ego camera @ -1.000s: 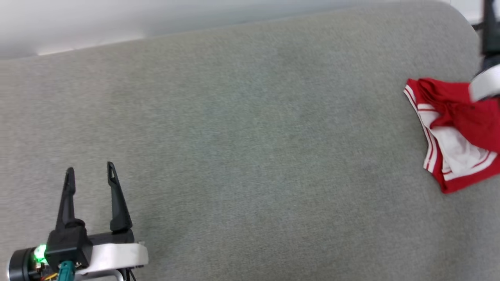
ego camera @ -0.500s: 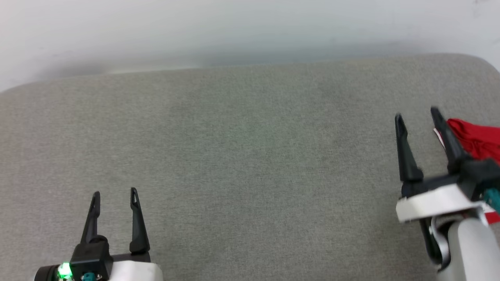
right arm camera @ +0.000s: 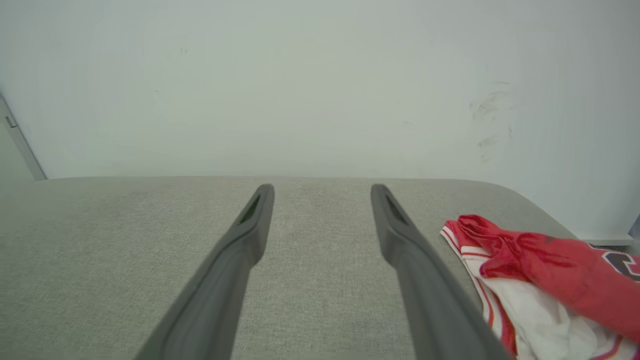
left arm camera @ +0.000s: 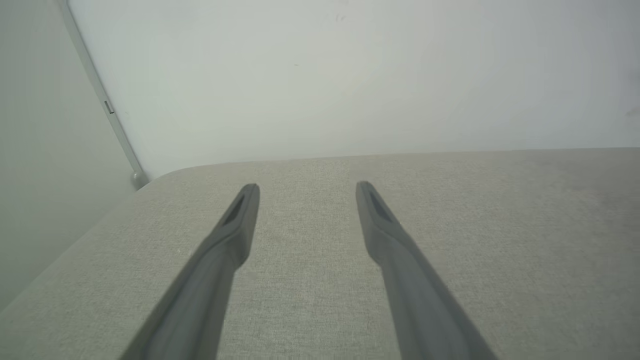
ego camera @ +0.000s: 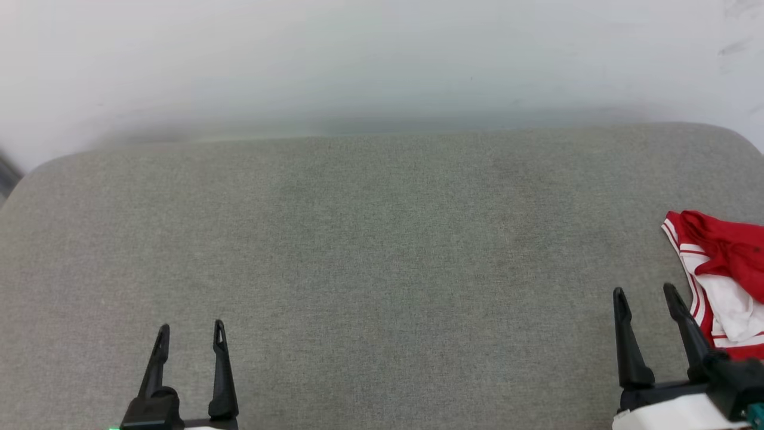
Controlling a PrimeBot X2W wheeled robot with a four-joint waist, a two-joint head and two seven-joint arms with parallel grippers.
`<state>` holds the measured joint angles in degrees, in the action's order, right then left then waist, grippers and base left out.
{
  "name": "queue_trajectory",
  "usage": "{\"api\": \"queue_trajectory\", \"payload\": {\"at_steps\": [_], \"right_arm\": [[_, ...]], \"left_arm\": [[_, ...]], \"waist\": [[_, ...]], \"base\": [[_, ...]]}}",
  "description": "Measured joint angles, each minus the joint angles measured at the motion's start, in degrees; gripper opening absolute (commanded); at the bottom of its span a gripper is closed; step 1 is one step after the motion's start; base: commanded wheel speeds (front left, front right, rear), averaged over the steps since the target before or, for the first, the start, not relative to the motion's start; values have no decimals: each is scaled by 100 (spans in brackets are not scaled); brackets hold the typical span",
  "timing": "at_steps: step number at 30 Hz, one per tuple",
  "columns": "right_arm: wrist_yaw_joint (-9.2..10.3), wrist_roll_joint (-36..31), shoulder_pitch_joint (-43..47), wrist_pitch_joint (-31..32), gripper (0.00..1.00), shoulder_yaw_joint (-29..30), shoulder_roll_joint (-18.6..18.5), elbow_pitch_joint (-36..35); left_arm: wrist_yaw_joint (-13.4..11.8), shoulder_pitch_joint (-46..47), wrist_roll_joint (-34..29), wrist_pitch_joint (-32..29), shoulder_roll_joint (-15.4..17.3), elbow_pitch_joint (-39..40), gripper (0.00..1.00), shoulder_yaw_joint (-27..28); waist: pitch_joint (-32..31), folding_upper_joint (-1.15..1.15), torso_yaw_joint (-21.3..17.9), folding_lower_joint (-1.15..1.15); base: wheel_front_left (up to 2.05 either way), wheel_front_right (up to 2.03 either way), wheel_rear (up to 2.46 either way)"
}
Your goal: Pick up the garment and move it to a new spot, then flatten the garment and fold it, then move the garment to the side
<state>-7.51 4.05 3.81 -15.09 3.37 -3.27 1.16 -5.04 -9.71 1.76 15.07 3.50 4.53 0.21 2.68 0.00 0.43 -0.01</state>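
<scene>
The garment is a bunched red and white shirt lying at the far right of the grey padded surface, partly cut by the head view's edge. In the right wrist view the garment lies just right of my right finger, not touching it. My right gripper stands open at the lower right, just left of the shirt, with nothing between its fingers. Open and empty too, my left gripper sits at the lower left, far from the shirt. The left gripper hovers over bare grey fabric.
A pale wall rises right behind the grey surface's far edge. The surface has rounded corners at the far left and far right. A thin grey rail runs down the wall by the left corner.
The head camera has turned and tilted, so more of the wall now shows and the shirt sits lower. My right gripper has drawn back from over the shirt to the lower right. The left gripper stays open.
</scene>
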Motion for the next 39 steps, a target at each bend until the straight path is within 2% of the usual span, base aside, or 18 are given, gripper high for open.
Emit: {"api": "queue_trajectory", "payload": {"at_steps": [13,14,19,39], "right_arm": [[-1,125,352,0,100,-43,26,-129],[0,131,354,0,0,-40,26,-125],[-1,163,367,10,0,-55,26,80],[0,2488,148,439,0,-112,-38,388]], "left_arm": [[62,-160,1,0,-14,-33,100,-13],[88,-160,33,0,-18,-33,0,-5],[88,-179,97,-26,-43,-240,0,-18],[358,156,2510,-434,45,-662,0,-21]], "waist": [[-104,0,-29,0],[-102,0,-27,0],[-100,0,-25,0],[-124,0,-28,0]], "base": [[0,0,0],[0,0,0],[0,0,0],[0,0,0]]}}
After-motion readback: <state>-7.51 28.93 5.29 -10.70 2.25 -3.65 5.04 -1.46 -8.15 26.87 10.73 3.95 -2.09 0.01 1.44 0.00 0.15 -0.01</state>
